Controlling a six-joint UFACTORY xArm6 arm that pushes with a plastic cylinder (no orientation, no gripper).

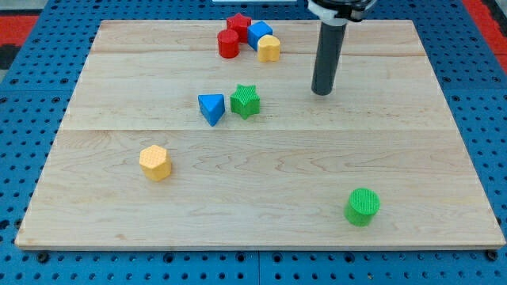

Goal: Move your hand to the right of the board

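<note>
Camera view: the board (261, 182) fills most of the picture, pale wood on a blue pegged table (16, 95). My tip (321, 93) sits right of centre in the upper half, touching no block; it is a bare rod, no jaws to speak of. Left of it lie the green star (245, 101) and the blue triangle (211, 108), side by side. Up top a cluster: red cylinder (228, 44), red star (238, 24), what looks like a blue cube (259, 34), yellow block (269, 48). Yellow hexagon (155, 162) lower left; green cylinder (363, 207) lower right.
</note>
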